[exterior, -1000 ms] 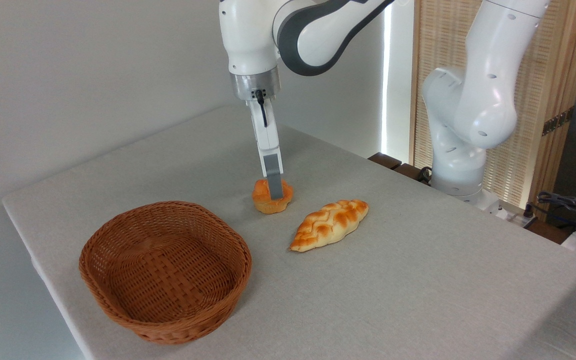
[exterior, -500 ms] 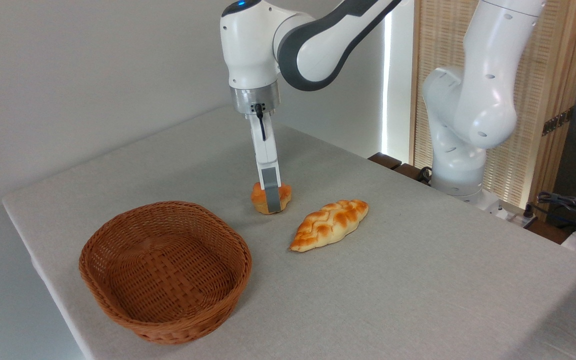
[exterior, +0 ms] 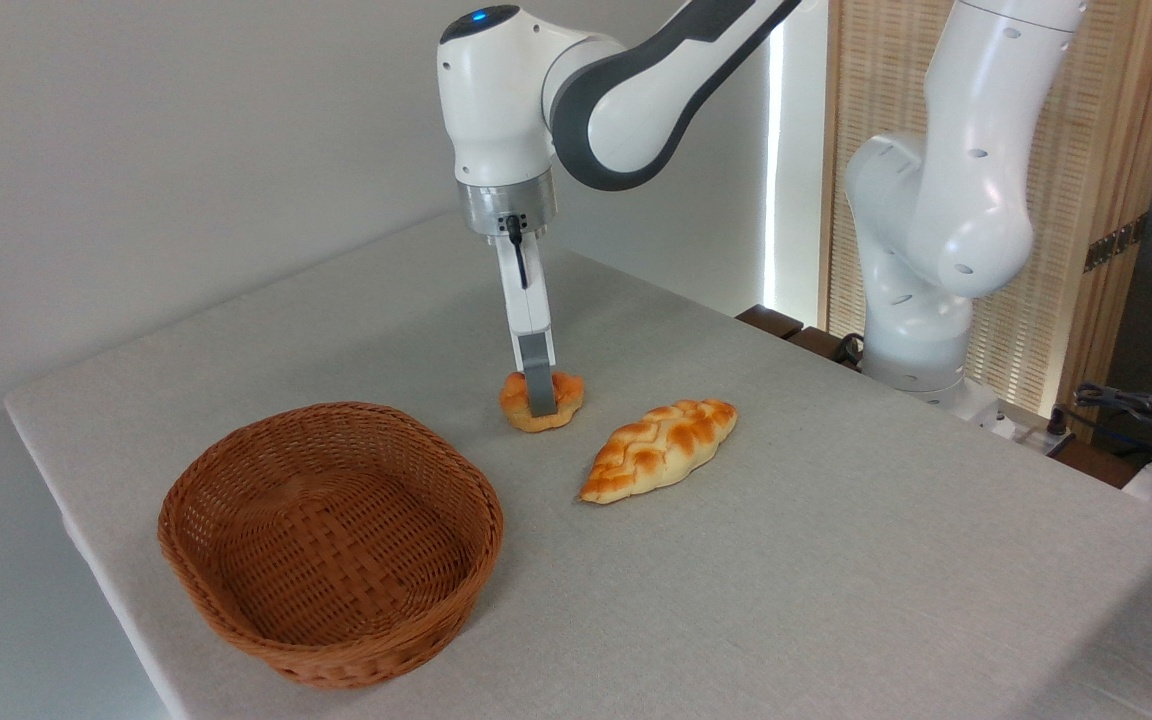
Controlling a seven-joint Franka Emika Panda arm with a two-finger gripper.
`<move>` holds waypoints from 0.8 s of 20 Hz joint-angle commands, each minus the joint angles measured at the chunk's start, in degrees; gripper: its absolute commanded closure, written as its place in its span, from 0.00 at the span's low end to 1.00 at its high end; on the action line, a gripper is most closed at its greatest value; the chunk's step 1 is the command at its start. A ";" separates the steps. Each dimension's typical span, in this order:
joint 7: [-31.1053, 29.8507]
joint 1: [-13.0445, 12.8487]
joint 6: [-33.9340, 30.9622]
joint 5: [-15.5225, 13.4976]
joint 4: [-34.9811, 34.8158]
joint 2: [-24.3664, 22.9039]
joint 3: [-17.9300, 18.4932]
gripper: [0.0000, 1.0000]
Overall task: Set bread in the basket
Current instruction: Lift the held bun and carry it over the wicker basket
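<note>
The bread (exterior: 566,393), a small golden-orange bun, sits on the grey table behind and to the right of the basket (exterior: 236,450), a brown wicker bowl with nothing in it. My gripper (exterior: 538,400) comes straight down onto the bun. Its near grey finger (exterior: 537,385) lies across the bun's front and hides the middle; the far finger is hidden behind it. The bun is between the fingers, and the gripper is still closing on it. The bun still rests on the tabletop.
A longer braided loaf (exterior: 661,447) lies just right of the bun. The arm's white base (exterior: 921,300) stands at the table's far right edge, with cables (exterior: 1136,410) beyond it. A wall runs along the back left.
The gripper has come down over the bun and its near finger has closed inward.
</note>
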 commanded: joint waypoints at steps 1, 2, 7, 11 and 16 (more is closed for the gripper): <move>0.02 -0.22 1.16 0.23 2.14 1.64 1.04 0.76; -0.33 -0.22 -1.11 0.15 4.16 1.64 1.13 0.76; 0.63 -2.76 -16.86 -5.80 21.72 3.21 12.35 0.74; 0.02 -9.96 -13.99 -9.96 29.13 6.99 23.87 0.71; -6.82 -11.12 1.55 -13.11 29.05 13.66 25.13 0.61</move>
